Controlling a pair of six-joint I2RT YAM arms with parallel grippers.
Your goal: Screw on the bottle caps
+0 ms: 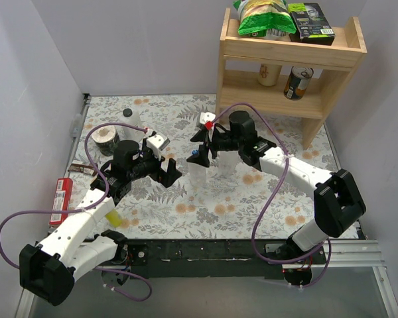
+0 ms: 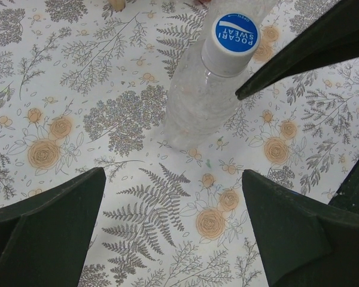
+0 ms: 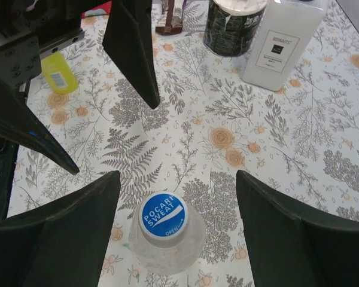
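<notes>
A clear bottle (image 3: 167, 251) stands upright on the flowered cloth with a blue cap (image 3: 162, 218) on its neck. My right gripper (image 3: 178, 179) is open above it, one finger on each side of the cap and neither touching it. The left wrist view shows the same bottle (image 2: 197, 101) and cap (image 2: 236, 33) ahead of my open, empty left gripper (image 2: 173, 179). From above, the bottle (image 1: 198, 171) stands between the left gripper (image 1: 171, 173) and the right gripper (image 1: 200, 149). A small red spot (image 1: 209, 124) sits by the right wrist; I cannot tell what it is.
A wooden shelf (image 1: 288, 66) with cans and packets stands at the back right. A white bottle with a black cap (image 3: 278, 42), a dark jar (image 3: 233, 24) and a small yellow bottle (image 3: 58, 73) stand on the left side. A red packet (image 1: 63, 199) lies at the left edge.
</notes>
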